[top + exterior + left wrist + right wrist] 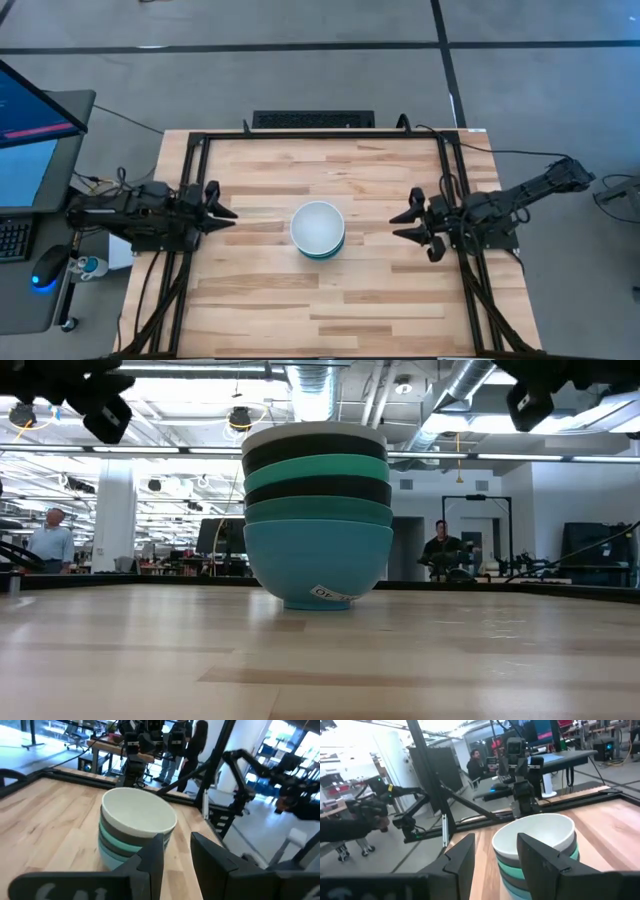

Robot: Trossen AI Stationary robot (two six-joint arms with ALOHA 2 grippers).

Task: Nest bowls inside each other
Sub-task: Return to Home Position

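Observation:
One stack of nested bowls (318, 230) stands near the table's middle, resting on the bottom bowl's foot (318, 598). The white bowl (139, 814) (534, 836) is on top; below it come black, teal-green, black, green-blue and blue rims (318, 490). My left gripper (226, 214) (176, 854) hovers at the table's left side, open, pointing at the stack. My right gripper (403, 226) (496, 854) hovers at the right side, open, also pointing at the stack. Neither touches a bowl.
Black metal frame rails (190, 200) run along the table's left, far and right edges. Bare wood lies around the stack on all sides. A monitor and mouse (48, 268) sit left of the table. People stand in the room beyond (50, 542).

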